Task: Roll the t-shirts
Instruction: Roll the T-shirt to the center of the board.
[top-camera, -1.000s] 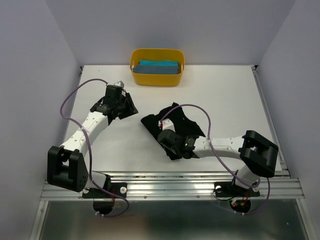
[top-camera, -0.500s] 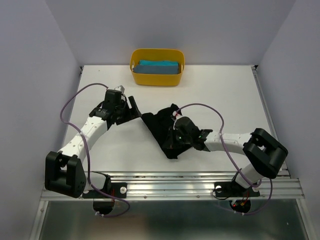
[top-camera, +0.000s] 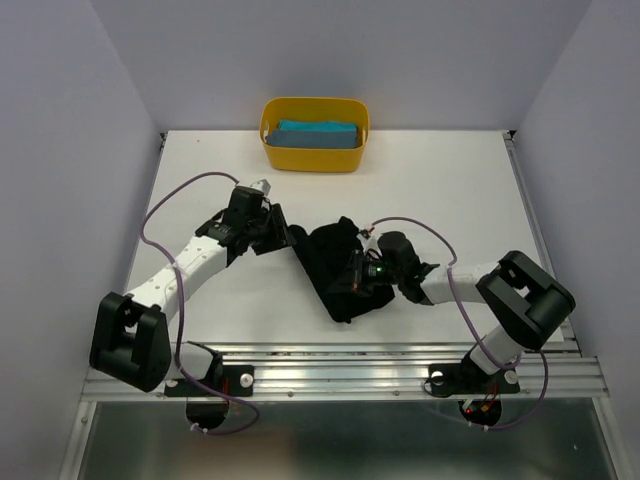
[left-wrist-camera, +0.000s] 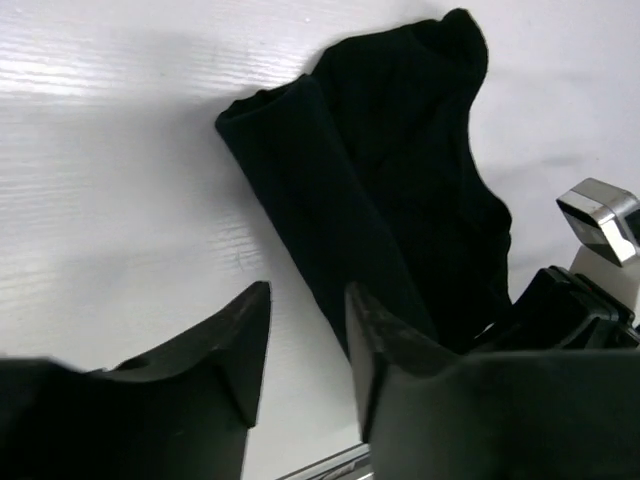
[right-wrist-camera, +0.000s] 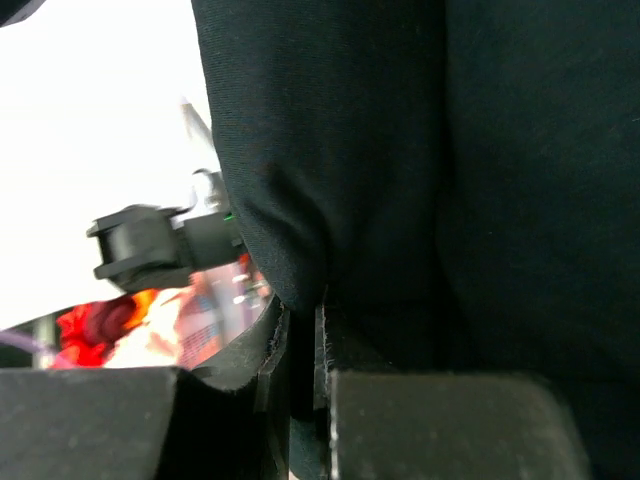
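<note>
Right gripper (right-wrist-camera: 300, 330): pinches a fold of the black t-shirt (top-camera: 335, 270), jaws pressed nearly together, probably anchoring the cloth for rolling. Left gripper (left-wrist-camera: 305, 300): hovers spread just beside the shirt's rolled edge, holding nothing, seemingly lining up. Teal t-shirt (top-camera: 318, 133): lies well apart in the yellow tub (top-camera: 268, 125).

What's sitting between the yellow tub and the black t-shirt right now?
Nothing. The top external view shows only bare white table between the yellow tub and the black t-shirt.
</note>
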